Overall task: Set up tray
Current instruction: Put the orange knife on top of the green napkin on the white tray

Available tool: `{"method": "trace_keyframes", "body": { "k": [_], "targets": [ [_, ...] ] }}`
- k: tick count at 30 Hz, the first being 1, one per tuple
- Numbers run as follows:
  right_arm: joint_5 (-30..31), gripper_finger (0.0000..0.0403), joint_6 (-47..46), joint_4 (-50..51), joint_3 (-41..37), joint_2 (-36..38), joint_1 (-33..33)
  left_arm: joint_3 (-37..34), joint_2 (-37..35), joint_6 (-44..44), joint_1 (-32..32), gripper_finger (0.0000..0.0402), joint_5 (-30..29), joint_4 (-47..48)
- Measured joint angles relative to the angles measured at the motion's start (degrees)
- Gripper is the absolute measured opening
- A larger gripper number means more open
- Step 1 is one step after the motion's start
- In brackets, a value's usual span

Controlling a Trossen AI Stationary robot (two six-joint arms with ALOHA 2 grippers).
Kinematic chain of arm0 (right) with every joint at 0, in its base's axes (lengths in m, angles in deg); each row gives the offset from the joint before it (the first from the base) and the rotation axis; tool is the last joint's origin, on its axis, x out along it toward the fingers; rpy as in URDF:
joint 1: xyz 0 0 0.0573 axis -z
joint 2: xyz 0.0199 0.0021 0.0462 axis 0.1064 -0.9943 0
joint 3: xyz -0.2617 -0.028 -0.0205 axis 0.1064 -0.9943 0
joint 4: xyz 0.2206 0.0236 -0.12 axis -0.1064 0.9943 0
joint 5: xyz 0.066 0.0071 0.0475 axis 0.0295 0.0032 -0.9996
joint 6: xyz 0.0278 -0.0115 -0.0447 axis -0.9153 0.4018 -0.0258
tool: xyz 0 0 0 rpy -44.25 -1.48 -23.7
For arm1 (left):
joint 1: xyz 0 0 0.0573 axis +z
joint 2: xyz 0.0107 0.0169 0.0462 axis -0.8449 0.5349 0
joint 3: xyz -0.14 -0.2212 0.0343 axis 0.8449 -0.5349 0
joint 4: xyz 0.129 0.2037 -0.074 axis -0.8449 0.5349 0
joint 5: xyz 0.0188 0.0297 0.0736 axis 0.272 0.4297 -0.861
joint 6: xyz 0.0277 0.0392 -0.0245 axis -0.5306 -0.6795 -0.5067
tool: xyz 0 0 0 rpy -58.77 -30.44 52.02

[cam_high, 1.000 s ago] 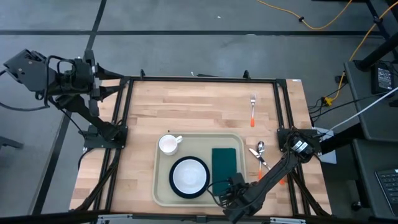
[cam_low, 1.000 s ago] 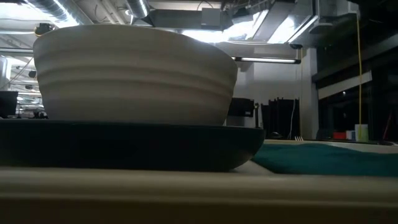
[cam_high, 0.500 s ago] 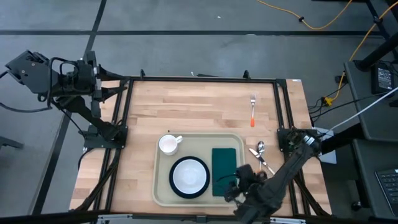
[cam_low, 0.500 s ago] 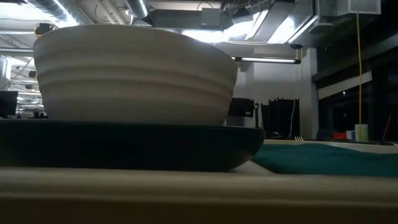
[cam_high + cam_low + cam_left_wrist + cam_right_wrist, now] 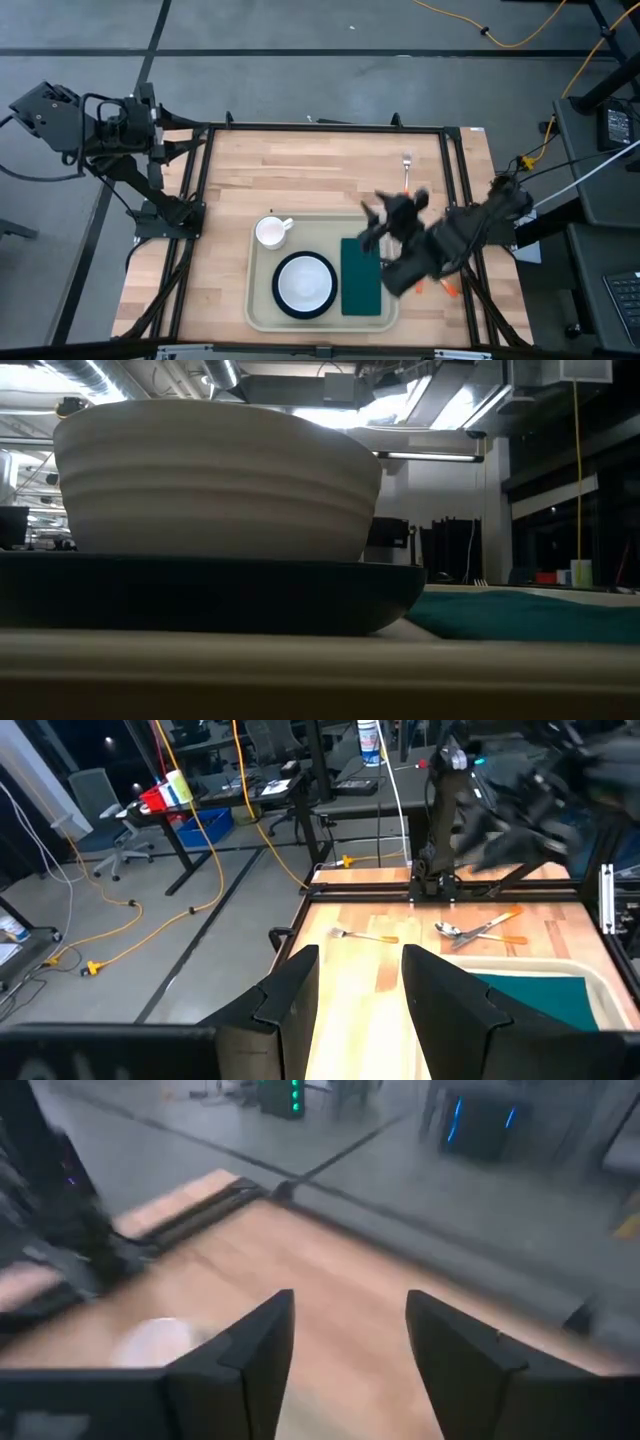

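Left gripper is parking off the table's far-left corner, on its folded arm; its two fingers are standing a moderate gap apart with nothing between them.

Mug, white, is sitting in the far-left corner of the tray, handle pointing right.

Tray, cream plastic with rounded corners and a raised rim, is lying at the near middle of the table. Judged light and fairly stiff but smooth and probably slippery; the rim is the sensible place to take hold, on a long side well clear of the crockery, since a one-sided lift would likely tilt it and set the load sliding.

Bowl, white, is resting on a dark plate in the tray's near-left half; both are likely breakable.

Napkin, dark green, is lying flat along the tray's right side.

Right gripper is hanging above the tray's far-right corner, motion-blurred; its wrist view shows the fingers parted and empty.

Fork, orange-handled, is lying on the bare table far right, well apart from the tray.

Spoon, orange-handled, is lying just right of the tray, mostly hidden under the right arm from above.
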State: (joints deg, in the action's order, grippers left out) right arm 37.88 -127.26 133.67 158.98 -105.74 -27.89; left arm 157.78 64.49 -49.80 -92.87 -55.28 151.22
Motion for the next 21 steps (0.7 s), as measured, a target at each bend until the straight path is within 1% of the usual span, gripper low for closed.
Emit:
{"method": "trace_keyframes", "body": {
  "k": [2, 3, 6, 8, 9, 10, 11, 13, 14, 15, 17, 19, 20, 21],
  "targets": [
    [-0.2, 0.0198, 12.5, -1.8, 0.6, 2.6, 2.9, 0.0, 0.0, 0.0, 0.0, 0.0141, 0.0, 0.0],
    [-1.5, 0.0198, 18.7, -3.8, 0.7, 4.2, 4.7, 0.0, 0.0, 0.0, 0.0, 0.0141, 0.0, 0.0],
    [-8.1, 0.0197, 38.7, -12.6, 0.8, 8.4, 11.1, 0.0, 0.0, 0.0, 0.0, 0.0141, -0.1, 0.1],
    [-16.2, 0.0197, 52.9, -19.8, 0.8, 10.4, 16.0, 0.0, 0.0, -0.5, 0.0, 0.0141, -0.8, 0.3],
    [-22.1, 0.0197, 59.8, -23.0, 0.8, 11.2, 18.8, 0.0, 0.0, -0.9, 0.0, 0.0141, -1.2, 0.2],
    [-29.4, 0.0197, 64.9, -25.3, 0.8, 11.9, 21.7, 0.0, 0.0, -1.1, 0.0, 0.0141, -1.4, 0.2],
    [-37.0, 0.0197, 68.1, -26.2, 0.8, 12.3, 24.5, 0.0, 0.0, -1.1, 0.0, 0.0141, -1.5, 0.2],
    [-49.8, 0.0197, 70.4, -25.1, 0.8, 12.7, 29.7, 0.0, 0.0, -1.1, 0.0, 0.0141, -1.5, 0.2],
    [-53.8, 0.0197, 69.7, -22.6, 0.8, 12.7, 31.8, 0.0, 0.0, -1.3, 0.0, 0.0141, -1.5, 0.2],
    [-56.3, 0.0197, 68.1, -18.7, 0.8, 12.6, 33.5, 0.0, 0.0, -1.6, 0.0, 0.0141, -1.5, 0.2],
    [-58.1, 0.0197, 64.7, -9.8, 0.4, 12.5, 35.4, 0.0, 0.0, -2.0, 0.0, 0.0141, -1.5, 0.2],
    [-57.6, 0.0197, 61.1, -1.5, -1.4, 13.0, 35.6, 0.0, 0.0, -2.0, 0.0, 0.0141, -1.6, 0.2],
    [-56.9, 0.0197, 59.3, 0.9, -2.8, 13.5, 35.5, 0.0, 0.0, -2.1, 0.0, 0.0141, -1.6, 0.2],
    [-56.6, 0.0197, 57.7, 0.3, -4.7, 14.6, 35.0, 0.0, 0.0, -2.0, 0.0, 0.0141, -1.6, 0.2]
  ]
}}
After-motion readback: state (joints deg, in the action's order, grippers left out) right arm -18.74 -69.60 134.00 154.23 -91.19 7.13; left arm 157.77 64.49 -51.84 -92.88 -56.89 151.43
